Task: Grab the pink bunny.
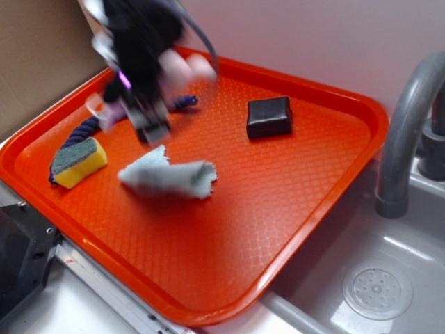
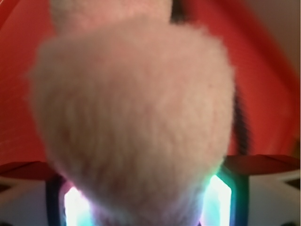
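Note:
The pink bunny fills most of the wrist view as pale fuzzy plush, wedged between the two glowing pads of my gripper. From the exterior view my gripper is motion-blurred over the back left of the orange tray. Pink plush of the bunny sticks out beside the black gripper body, and another pink patch shows on its left side. The jaws are shut on the bunny. The toy is lifted off the tray.
A light blue frayed cloth lies just in front of the gripper. A yellow sponge with a green top and a dark blue rope are at the left, a black block at the back. A grey faucet and sink are to the right.

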Controlling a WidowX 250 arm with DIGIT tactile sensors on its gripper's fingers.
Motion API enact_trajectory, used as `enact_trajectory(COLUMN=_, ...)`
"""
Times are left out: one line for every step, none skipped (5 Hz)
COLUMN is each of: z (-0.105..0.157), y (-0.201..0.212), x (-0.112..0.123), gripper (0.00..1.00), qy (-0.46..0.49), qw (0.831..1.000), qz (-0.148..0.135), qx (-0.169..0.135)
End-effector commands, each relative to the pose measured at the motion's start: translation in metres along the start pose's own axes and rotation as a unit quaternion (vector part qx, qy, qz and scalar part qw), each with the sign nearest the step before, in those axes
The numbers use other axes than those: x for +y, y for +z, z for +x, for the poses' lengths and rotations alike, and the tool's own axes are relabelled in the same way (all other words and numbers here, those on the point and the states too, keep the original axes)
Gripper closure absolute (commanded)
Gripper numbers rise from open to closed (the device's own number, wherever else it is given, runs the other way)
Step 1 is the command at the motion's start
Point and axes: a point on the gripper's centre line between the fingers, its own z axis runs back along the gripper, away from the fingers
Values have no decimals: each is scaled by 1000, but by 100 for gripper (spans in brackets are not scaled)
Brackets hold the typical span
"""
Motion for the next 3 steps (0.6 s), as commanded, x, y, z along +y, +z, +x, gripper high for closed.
enact_trajectory(z=-58, y=81, x=35, gripper=100, qy=269, qw=961, qz=-35, qx=-46)
enact_trajectory(z=-64, y=92, x=43, gripper=100, qy=388, qw=920, qz=-60, qx=-12)
enact_trajectory(z=-54, y=89, x=40, gripper=100, qy=443, qw=896, qz=-39, qx=21)
